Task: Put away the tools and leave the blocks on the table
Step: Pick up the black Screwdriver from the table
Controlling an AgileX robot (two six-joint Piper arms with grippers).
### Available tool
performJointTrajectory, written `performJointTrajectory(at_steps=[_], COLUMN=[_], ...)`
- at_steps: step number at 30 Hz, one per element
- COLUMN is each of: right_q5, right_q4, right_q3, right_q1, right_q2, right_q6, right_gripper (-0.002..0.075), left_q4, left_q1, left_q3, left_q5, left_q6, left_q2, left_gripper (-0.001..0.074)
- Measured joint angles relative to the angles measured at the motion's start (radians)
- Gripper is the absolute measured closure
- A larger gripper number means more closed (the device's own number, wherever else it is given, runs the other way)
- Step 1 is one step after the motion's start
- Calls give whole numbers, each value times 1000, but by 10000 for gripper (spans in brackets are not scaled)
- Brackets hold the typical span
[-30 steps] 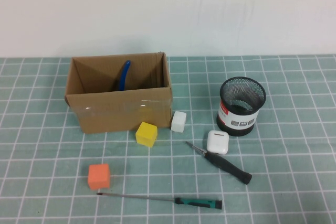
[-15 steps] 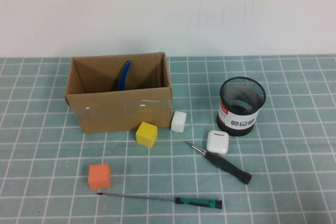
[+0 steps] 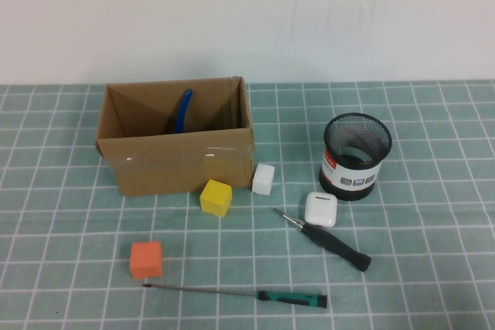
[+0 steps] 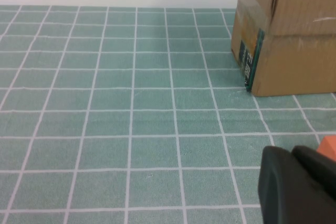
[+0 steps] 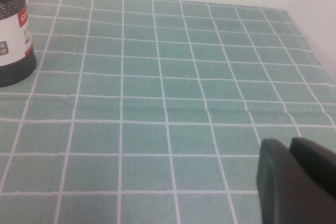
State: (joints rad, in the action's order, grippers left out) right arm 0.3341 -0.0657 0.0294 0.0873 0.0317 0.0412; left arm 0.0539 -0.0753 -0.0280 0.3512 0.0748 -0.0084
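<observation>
The blue-handled pliers [image 3: 183, 110] stand inside the cardboard box [image 3: 176, 161]. The black-handled screwdriver [image 3: 329, 241] lies on the teal grid mat [image 3: 433, 253], right of centre. The long green-and-black screwdriver [image 3: 291, 297] lies near the front edge. The orange cube [image 3: 146, 260], the yellow cube [image 3: 216, 197] and the white cube [image 3: 264, 178] sit on the mat. Neither arm shows in the high view. My left gripper [image 4: 294, 153] is shut and empty, held well above the table, nearer the front than the box [image 4: 286, 35], with the orange cube [image 4: 328, 148] just beyond it. My right gripper [image 5: 291, 145] is shut and empty over bare mat.
A black mesh pen cup [image 3: 356, 156] stands at the right, and it also shows in the right wrist view [image 5: 11, 30]. A white earbud case [image 3: 320, 209] lies beside the black screwdriver's tip. A white wall runs behind the table.
</observation>
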Motion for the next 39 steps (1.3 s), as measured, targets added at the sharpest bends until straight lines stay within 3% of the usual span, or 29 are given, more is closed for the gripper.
performJointTrajectory(at_steps=[17,20,24,35,39], right_q5=[0,-67,-198,-234,-237], right_q4=[0,-1,48,160,258], right_q3=[0,0,-21,-245,-299], right_q1=[0,0,0,0,0], right_q2=[0,0,-9,-174,-276], right_q6=[2,4,-71,-155,-301], right_gripper=[735,735,735,735,735], left_q4=[0,0,0,0,0], left_q1=[0,0,0,0,0], left_q3=[0,0,0,0,0], left_q5=[1,1,1,2,2], left_q6=[0,0,0,0,0], left_q2=[0,0,0,0,0], left_gripper=[736,736,736,736,736])
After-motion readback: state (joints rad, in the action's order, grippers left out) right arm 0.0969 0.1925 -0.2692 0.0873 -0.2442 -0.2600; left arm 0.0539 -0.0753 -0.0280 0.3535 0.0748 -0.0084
